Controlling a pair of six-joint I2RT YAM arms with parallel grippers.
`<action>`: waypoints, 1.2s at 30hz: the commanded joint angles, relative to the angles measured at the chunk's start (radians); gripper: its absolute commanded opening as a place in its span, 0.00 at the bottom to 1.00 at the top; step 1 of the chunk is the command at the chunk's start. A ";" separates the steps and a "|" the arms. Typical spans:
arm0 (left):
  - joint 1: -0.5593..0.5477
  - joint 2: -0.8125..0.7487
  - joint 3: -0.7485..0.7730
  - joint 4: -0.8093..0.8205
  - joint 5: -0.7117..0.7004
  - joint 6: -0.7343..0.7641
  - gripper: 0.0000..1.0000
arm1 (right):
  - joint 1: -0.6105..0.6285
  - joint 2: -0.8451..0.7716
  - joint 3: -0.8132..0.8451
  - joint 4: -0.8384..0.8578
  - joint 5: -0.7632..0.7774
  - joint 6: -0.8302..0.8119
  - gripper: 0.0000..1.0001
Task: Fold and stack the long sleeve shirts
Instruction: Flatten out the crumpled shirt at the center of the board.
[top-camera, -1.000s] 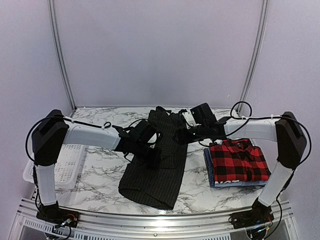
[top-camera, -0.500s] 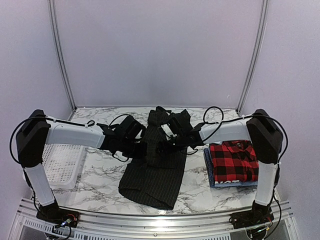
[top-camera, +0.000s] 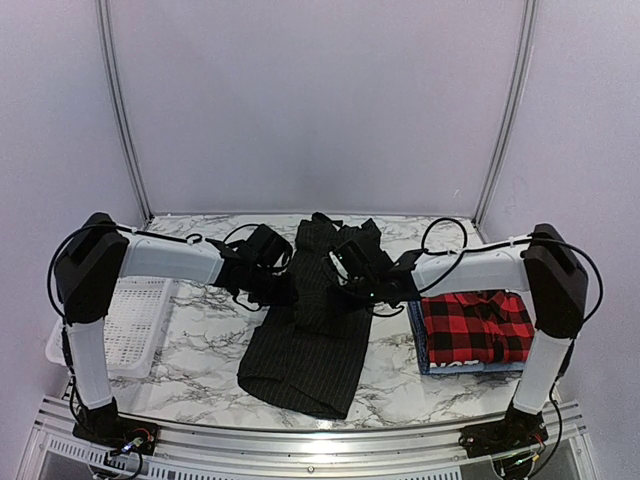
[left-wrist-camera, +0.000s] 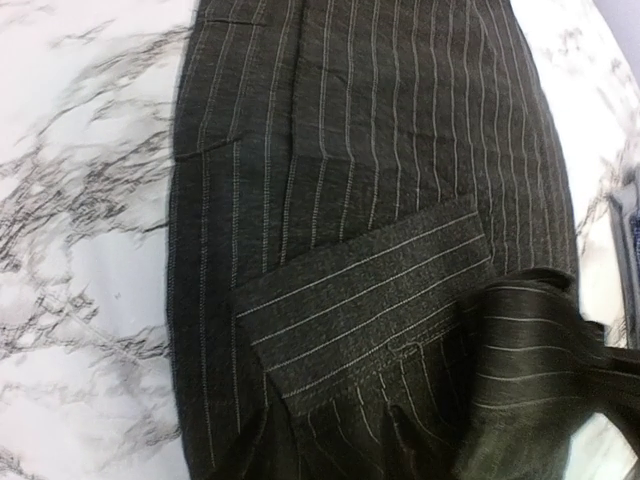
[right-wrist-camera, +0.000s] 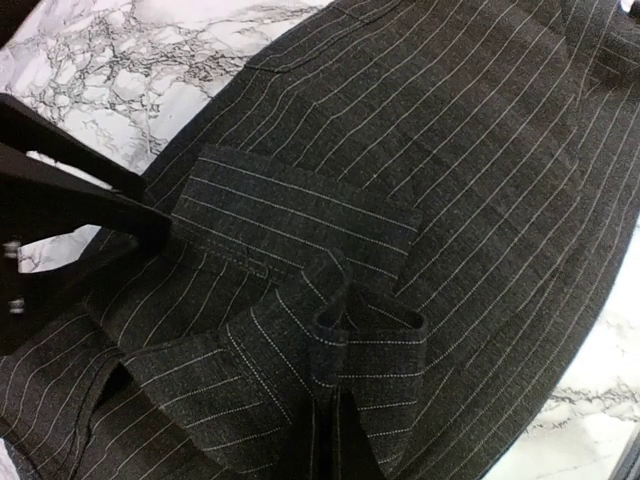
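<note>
Mesh basket (top-camera: 130, 330) left; red plaid shirt (top-camera: 475, 325) atop blue shirt (top-camera: 414, 335) right. Black pinstriped shirt (top-camera: 305, 355), cuff (left-wrist-camera: 365, 300) folded across: right gripper (right-wrist-camera: 333, 425) pinches what seems its sleeve (right-wrist-camera: 370, 335); left gripper (top-camera: 290, 292): spread unreadable.

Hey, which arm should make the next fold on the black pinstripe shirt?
Right. The right gripper is shut on a raised pinch of the black pinstripe shirt, so it could probably carry that cloth over. The left gripper sits beside it with no cloth visibly held.

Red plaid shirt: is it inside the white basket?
No, the red plaid shirt lies folded at the right, apart from the basket.
</note>
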 joint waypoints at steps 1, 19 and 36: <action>0.004 0.063 0.059 -0.038 0.003 0.011 0.45 | 0.024 -0.057 -0.038 -0.020 0.037 0.020 0.00; 0.024 0.175 0.156 -0.061 0.012 -0.022 0.35 | 0.062 -0.056 -0.085 -0.004 0.024 0.054 0.00; 0.033 -0.028 0.154 -0.068 -0.067 0.026 0.12 | 0.062 -0.053 -0.103 -0.036 0.087 0.054 0.00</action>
